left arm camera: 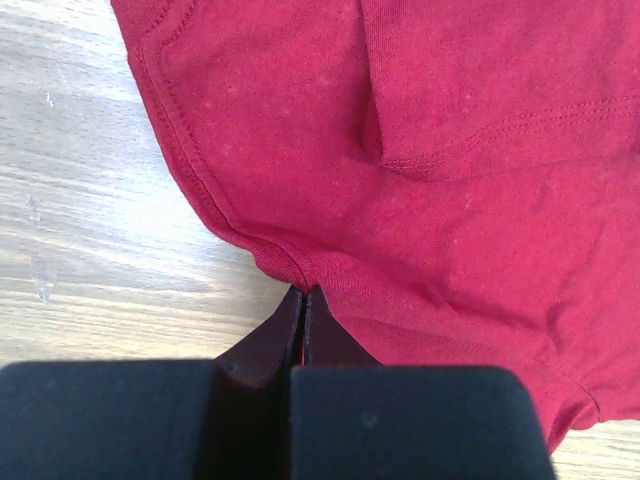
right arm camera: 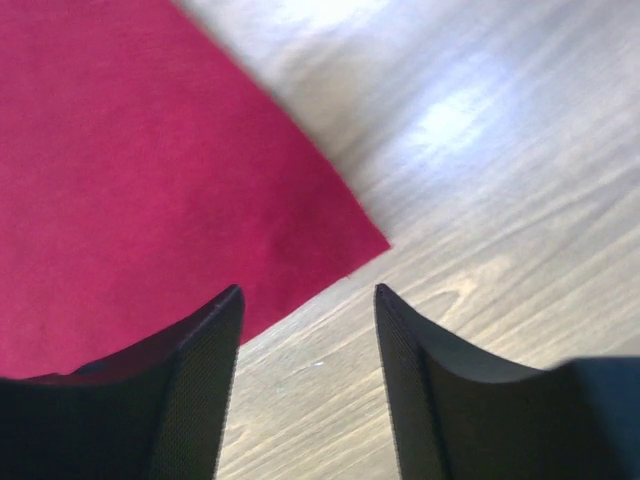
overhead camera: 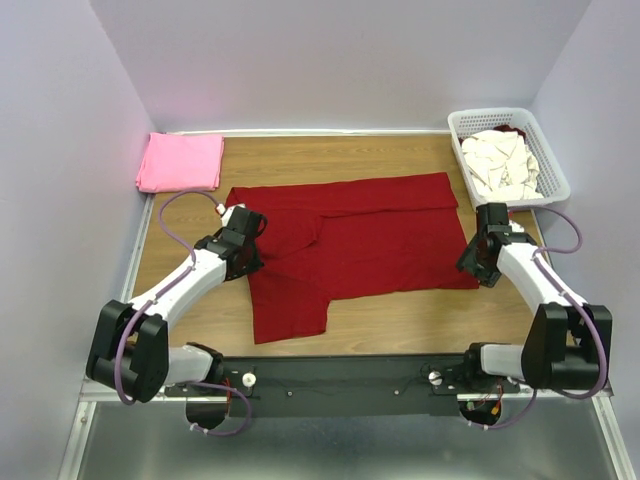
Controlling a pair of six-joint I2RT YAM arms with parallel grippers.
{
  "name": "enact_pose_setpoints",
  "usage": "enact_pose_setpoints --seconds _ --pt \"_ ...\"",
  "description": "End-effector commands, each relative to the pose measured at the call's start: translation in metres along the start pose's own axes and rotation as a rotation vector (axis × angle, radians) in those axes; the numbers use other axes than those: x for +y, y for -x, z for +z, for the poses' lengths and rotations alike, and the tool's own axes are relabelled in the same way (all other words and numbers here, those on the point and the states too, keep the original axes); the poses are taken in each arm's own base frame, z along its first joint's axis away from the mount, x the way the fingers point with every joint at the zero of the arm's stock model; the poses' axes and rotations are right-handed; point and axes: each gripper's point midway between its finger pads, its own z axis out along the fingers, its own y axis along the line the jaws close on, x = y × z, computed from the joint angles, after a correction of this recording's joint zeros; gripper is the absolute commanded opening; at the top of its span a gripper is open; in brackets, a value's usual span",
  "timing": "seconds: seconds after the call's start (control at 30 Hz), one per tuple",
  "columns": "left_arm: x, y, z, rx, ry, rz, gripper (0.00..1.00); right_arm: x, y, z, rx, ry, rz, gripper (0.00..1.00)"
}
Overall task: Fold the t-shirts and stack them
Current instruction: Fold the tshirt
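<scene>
We count pink cloth t-shirt folded; left fingers pinch dark red cloth t-shirt, right fingers open; cream pile pending.

Bare counter runs along the near side, to the right of the dark red t-shirt's lower flap. A narrower bare strip lies at the far edge, between the folded pink t-shirt and the white lattice basket. The dark red t-shirt covers the middle. The left gripper, pinched closed on that shirt's left hem, blocks the left approach together with its arm. The right gripper, jaws apart at the shirt's near right corner, stands just before the basket. Pale walls close the left, far and right sides. Cream-white t-shirts heap up in the basket.
</scene>
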Motion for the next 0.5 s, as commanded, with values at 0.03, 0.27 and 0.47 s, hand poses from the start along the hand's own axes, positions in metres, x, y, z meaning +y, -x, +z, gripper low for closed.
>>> enact_pose_setpoints --seconds 0.03,0.27,0.47 --pt "0.003 0.011 -0.002 -0.067 0.003 0.026 0.0 -0.023 -0.012 0.011 0.079 -0.099 0.045 0.6" --pt "0.003 0.011 0.002 -0.058 0.005 0.039 0.0 -0.035 -0.013 0.023 0.12 -0.14 0.085 0.53" --pt "0.003 0.012 0.003 -0.054 0.006 0.042 0.0 -0.035 -0.019 0.034 0.139 -0.12 0.117 0.5"
